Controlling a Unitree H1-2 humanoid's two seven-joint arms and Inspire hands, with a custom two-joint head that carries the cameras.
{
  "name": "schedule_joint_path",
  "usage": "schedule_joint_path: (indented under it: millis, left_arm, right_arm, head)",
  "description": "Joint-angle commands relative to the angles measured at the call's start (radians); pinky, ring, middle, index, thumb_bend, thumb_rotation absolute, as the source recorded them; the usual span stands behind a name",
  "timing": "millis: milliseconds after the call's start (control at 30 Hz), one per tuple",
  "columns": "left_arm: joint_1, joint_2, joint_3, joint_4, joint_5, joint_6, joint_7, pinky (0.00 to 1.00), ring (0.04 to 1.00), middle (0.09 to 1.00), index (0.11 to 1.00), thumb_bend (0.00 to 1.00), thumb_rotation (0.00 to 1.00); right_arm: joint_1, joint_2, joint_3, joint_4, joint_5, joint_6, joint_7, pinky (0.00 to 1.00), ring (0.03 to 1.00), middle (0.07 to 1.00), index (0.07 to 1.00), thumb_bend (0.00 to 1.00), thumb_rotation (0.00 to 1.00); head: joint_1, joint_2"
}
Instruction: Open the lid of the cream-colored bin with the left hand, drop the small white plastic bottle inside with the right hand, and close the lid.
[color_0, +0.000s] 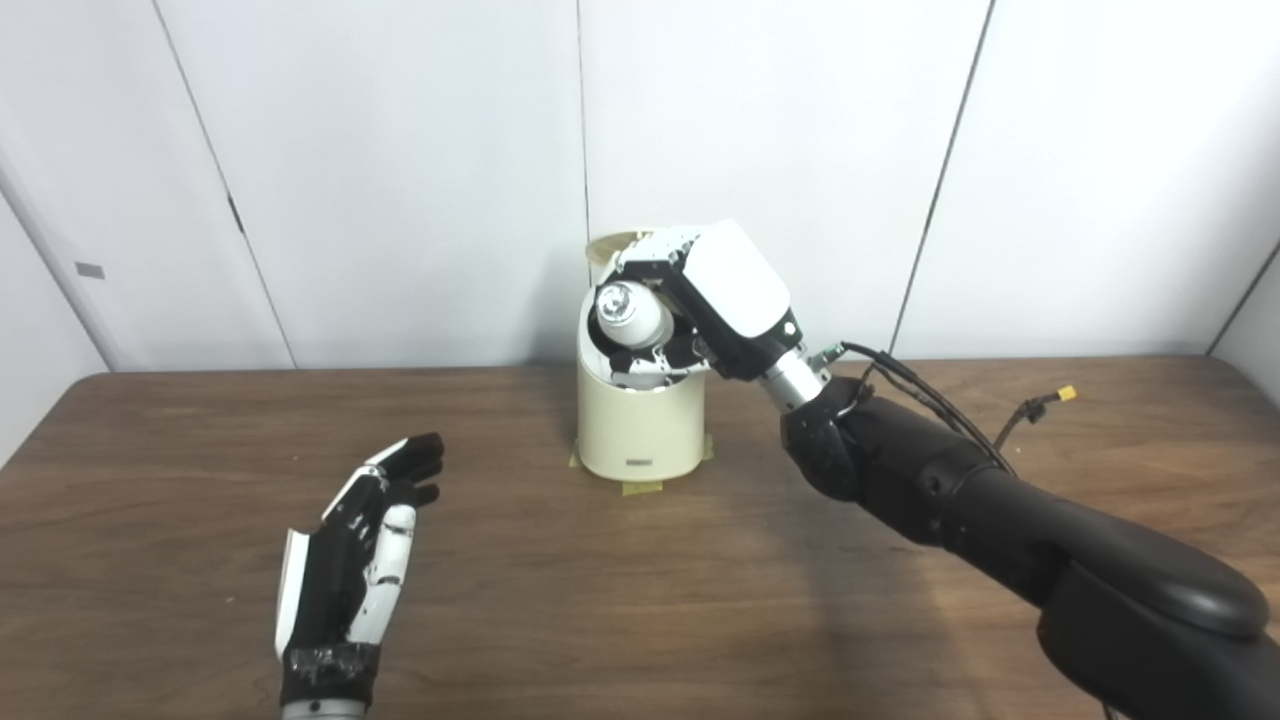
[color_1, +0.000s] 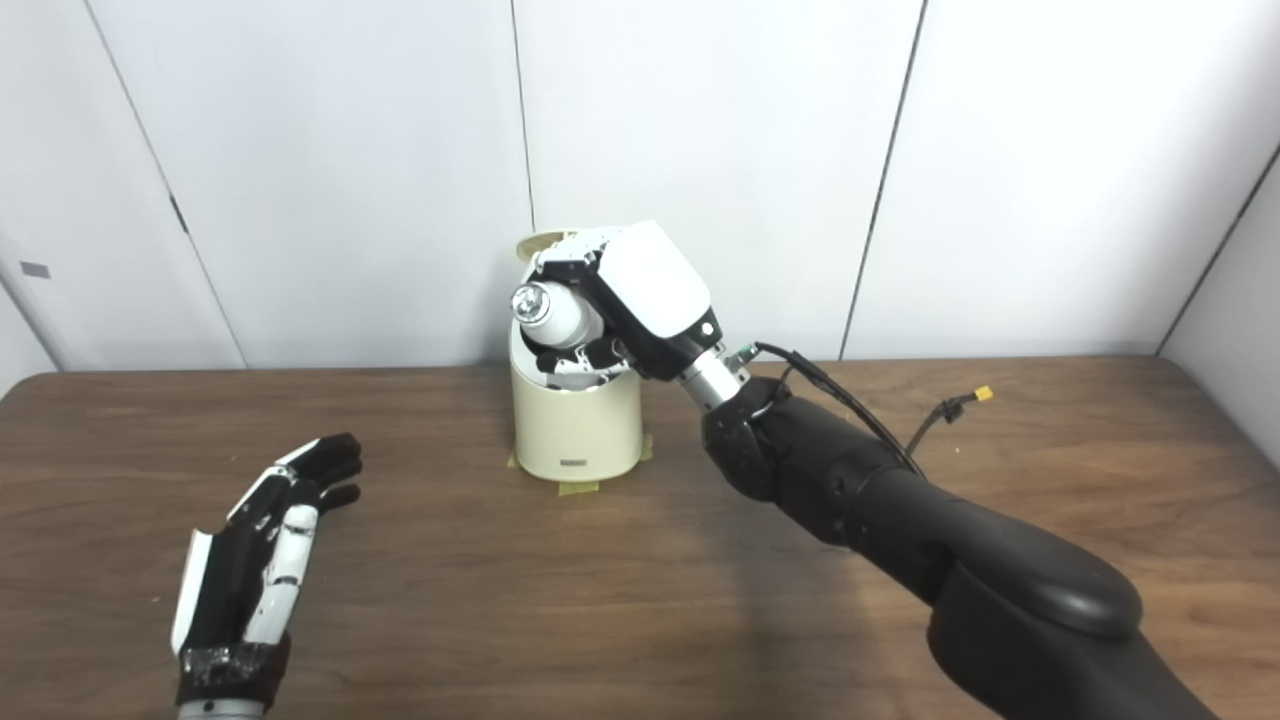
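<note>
We see the right robot hand wrapped around the small white plastic bottle, holding it tilted, its shiny cap end turned toward the cameras, right at the mouth of the cream-colored bin. The lid stands swung up behind the opening, only its pale edge showing past the hand. The bin sits toward the back of the tabletop, and yellowish tape peeks out at its base, so we judge it is fixed down and will not slide when touched.

The left robot hand holds nothing: it is off to the left, well above the wood, well apart from the bin, fingers close together and partly curled.

The bottle looks like a stiff, smooth, light cylinder. We expect it to be slippery against hard fingers and not fragile, so a drop into the bin should do it no harm. The sensible hold is the one it has, around the body, with the cap end free. Whether the lower end is already inside the rim we cannot quite tell, since the fingers cover that part.

The lid seems thin, light plastic on a rear hinge; we would push its top edge gently forward to close it.
</note>
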Motion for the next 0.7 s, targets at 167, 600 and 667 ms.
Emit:
schedule_joint_path:
  millis: [167, 600, 667]
  left_arm:
    - [0.045, -0.016, -0.004, -0.017, 0.000, -0.047, 0.002, 0.77, 0.804, 0.802, 0.783, 0.26, 0.72]
    - [0.047, -0.017, -0.005, -0.018, -0.003, -0.044, 0.001, 0.76, 0.800, 0.800, 0.785, 0.26, 0.72]
    - [0.047, -0.017, -0.005, -0.017, -0.004, -0.046, 0.000, 0.77, 0.802, 0.801, 0.787, 0.27, 0.72]
  right_arm:
    - [-0.043, -0.009, -0.034, 0.005, 0.005, -0.019, -0.010, 0.48, 0.549, 0.578, 0.491, 0.52, 0.13]
    - [-0.040, -0.007, -0.041, 0.008, 0.000, -0.019, -0.016, 0.50, 0.583, 0.614, 0.614, 0.97, 0.11]
    - [-0.039, -0.008, -0.039, 0.009, 0.002, -0.019, -0.016, 0.50, 0.584, 0.615, 0.615, 0.97, 0.11]
  head:
    - [0.000, 0.001]
    - [-0.001, 0.002]
    - [-0.001, 0.002]
